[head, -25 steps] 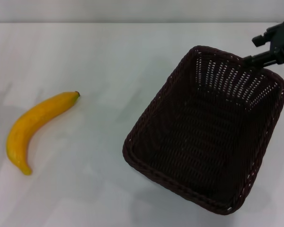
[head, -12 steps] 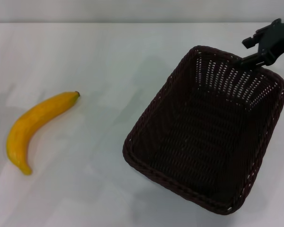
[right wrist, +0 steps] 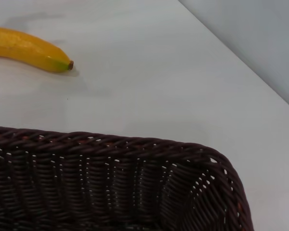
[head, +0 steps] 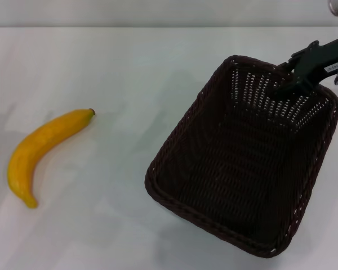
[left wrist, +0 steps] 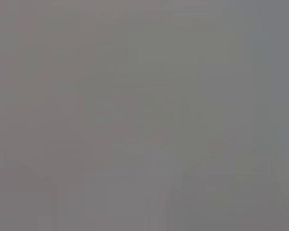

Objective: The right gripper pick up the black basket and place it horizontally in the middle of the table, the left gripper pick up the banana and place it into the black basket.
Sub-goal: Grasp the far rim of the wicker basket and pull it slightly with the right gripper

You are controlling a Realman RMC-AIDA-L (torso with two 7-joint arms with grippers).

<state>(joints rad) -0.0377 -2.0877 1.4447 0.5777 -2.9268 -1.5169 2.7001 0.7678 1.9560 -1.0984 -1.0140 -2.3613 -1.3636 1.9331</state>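
**Right claw at the far rim of the basket, banana lying apart on the left**

Nearest the robot, the black basket (head: 245, 160) sits on the right half of the white tabletop (head: 129, 67), standing on its base and turned at a slant, so that one corner points toward the near right and its long sides run diagonally. Its inside holds nothing; the open weave of the sloping far wall lets the tabletop show through.

To the left, well apart from the basket, lies the banana (head: 42, 152). It rests flat on the tabletop, its curve bowing toward the left, the dark stem tip pointing far and right and the other end pointing near. The right wrist view shows the same stem end (right wrist: 31, 48) lying beyond the braided basket rim (right wrist: 115, 144).

Farther back, the right claw (head: 290, 84) reaches in from the far right edge and sits at the basket's far rim, its dark fingers overlapping the top of the far wall. It is part open, not closed on the rim.

The left claw appears in no view; the left wrist view is a plain grey blank.
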